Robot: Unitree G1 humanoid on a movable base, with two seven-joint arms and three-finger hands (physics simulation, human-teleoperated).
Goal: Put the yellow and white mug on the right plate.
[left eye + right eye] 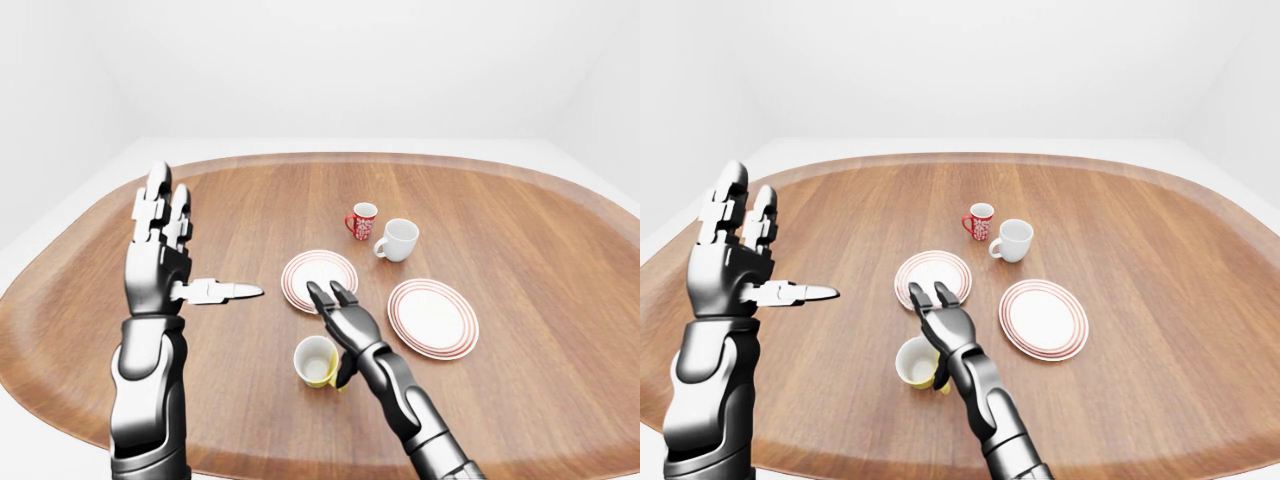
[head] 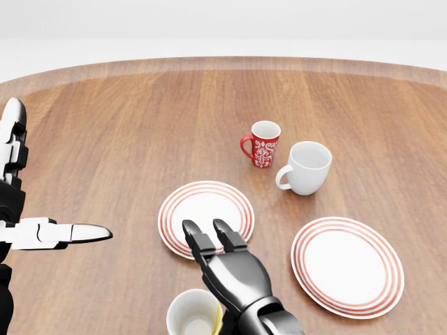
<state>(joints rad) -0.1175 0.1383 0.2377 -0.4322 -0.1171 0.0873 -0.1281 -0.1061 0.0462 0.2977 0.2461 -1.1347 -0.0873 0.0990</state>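
Dark metal right hand (image 1: 340,312) hovers just beside yellow and white mug (image 1: 316,361), fingers spread, gripping nothing. Mug upright on wooden table (image 1: 520,260), near left plate (image 1: 319,275). Right plate (image 1: 432,317) bare. Left hand (image 1: 158,255) raised, fingers apart.

- A round wooden table (image 2: 126,139) fills the head view.
- The yellow and white mug (image 2: 194,314) stands upright at the bottom edge, partly cut off.
- The right hand (image 2: 227,265) sits just right of the mug, fingers extended over the left plate (image 2: 206,213).
- The right plate (image 2: 347,266) lies bare.
- A red patterned mug (image 2: 263,144) and a white mug (image 2: 306,168) stand above the plates.
- The left hand (image 2: 35,227) is spread open at the left edge.
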